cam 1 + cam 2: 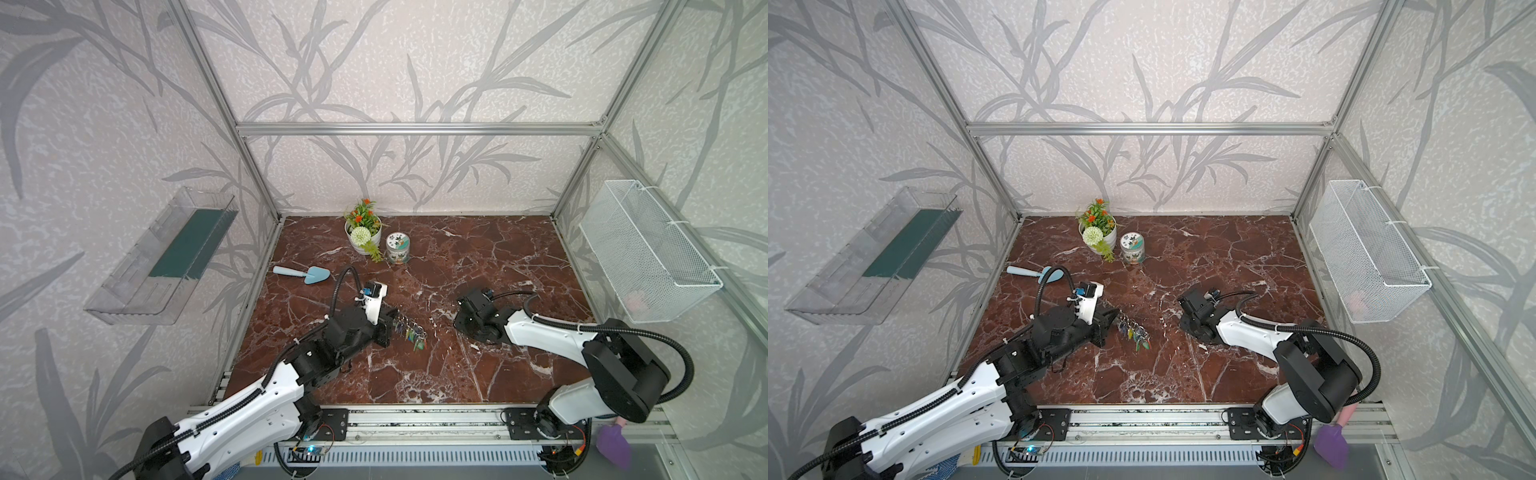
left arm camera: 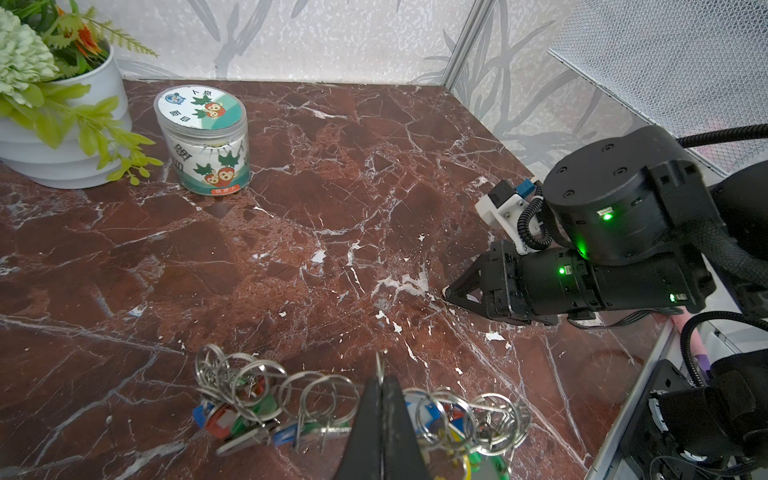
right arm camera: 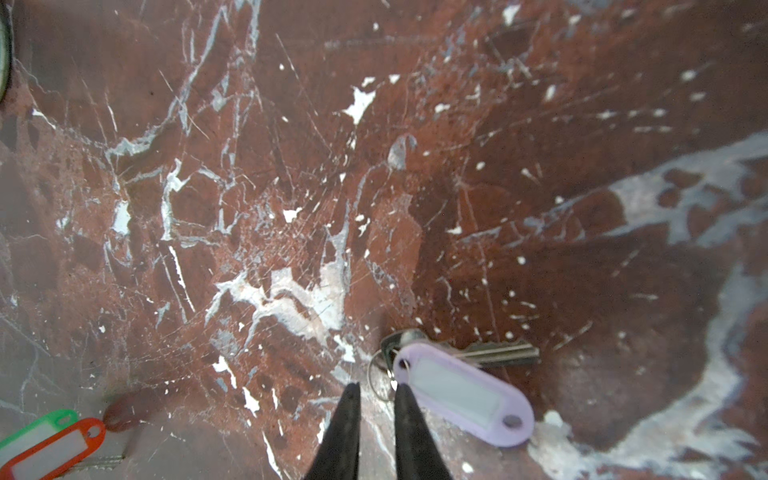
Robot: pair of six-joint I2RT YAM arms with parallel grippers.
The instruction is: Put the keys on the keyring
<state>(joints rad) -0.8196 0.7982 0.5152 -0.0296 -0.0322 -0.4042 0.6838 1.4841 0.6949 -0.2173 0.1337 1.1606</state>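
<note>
In a top view the left end effector (image 1: 390, 326) grips the keyring (image 1: 411, 331), in the left wrist view its jaws pinch the ring, and in the right wrist view the right end effector (image 3: 376, 390), narrowly parted, meets the keys (image 3: 461, 392) lying on the worktop (image 3: 291, 166).

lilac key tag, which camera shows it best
Right wrist view: the lilac tag and its key lie large and unblocked beside the right hand. Neither top view nor the left wrist view shows them, likely behind the right arm.
</note>
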